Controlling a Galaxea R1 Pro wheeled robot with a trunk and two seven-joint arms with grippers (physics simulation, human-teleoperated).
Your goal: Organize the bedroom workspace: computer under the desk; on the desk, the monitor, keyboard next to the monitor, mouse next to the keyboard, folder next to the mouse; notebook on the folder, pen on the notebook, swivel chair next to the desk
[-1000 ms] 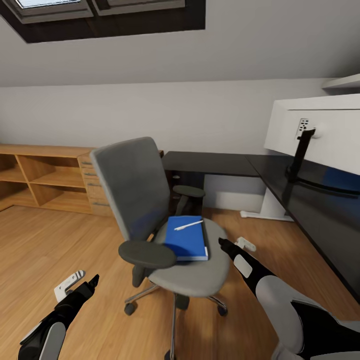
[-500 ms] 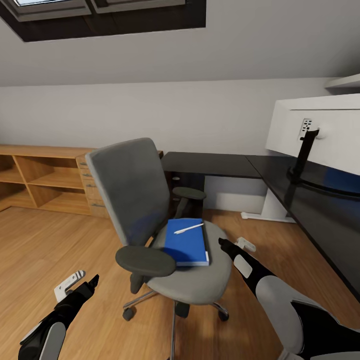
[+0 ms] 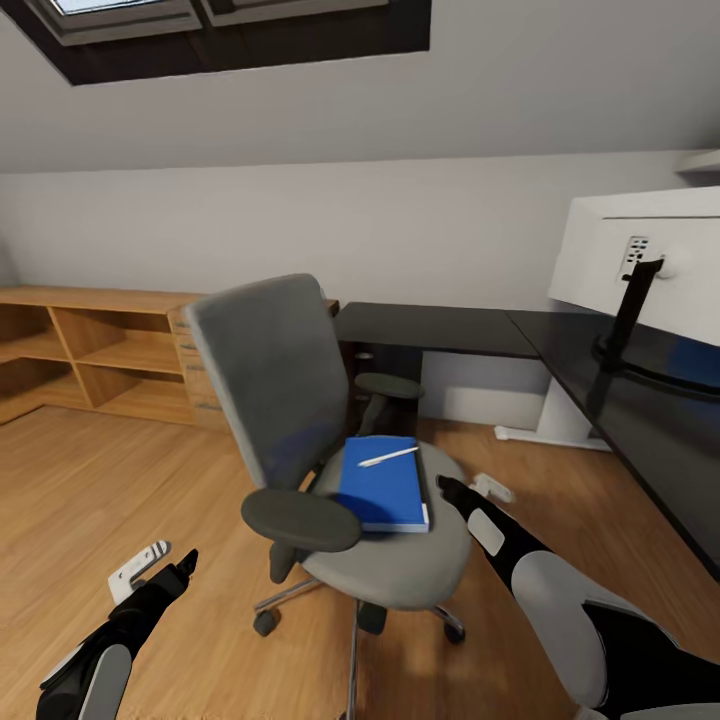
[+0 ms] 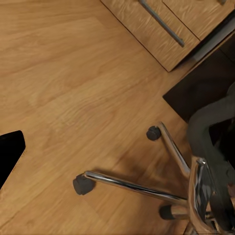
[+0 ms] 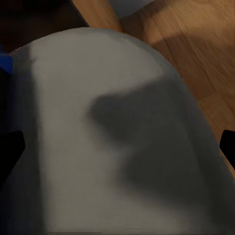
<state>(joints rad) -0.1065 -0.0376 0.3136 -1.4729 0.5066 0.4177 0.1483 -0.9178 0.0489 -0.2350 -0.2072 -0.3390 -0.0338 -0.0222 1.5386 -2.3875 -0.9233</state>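
Note:
The swivel chair (image 3: 400, 560) stands mid-room with its grey back (image 3: 265, 380) behind the seat. On its seat lies the blue folder (image 3: 385, 490), and the white pen (image 3: 388, 457) rests on top of it. The notebook, keyboard, mouse and computer are out of view. The monitor (image 3: 650, 260) stands on the black desk (image 3: 440, 328) at the right, white back facing me. My right gripper (image 3: 445, 488) hovers open at the seat's right edge beside the folder; the right wrist view looks down on the grey seat (image 5: 117, 147). My left gripper (image 3: 185, 565) hangs open low over the floor, left of the chair.
A light wood dresser and shelf unit (image 3: 100, 350) runs along the left wall. The chair's chrome star base (image 4: 137, 186) and castors spread over the wooden floor (image 3: 120, 480). A white desk leg (image 3: 560, 420) stands at the desk's inner corner. A skylight (image 3: 230, 25) is overhead.
The whole picture has slid a little to the right, so the camera has moved. The chair has not turned on its base. Both arms keep their places in the picture.

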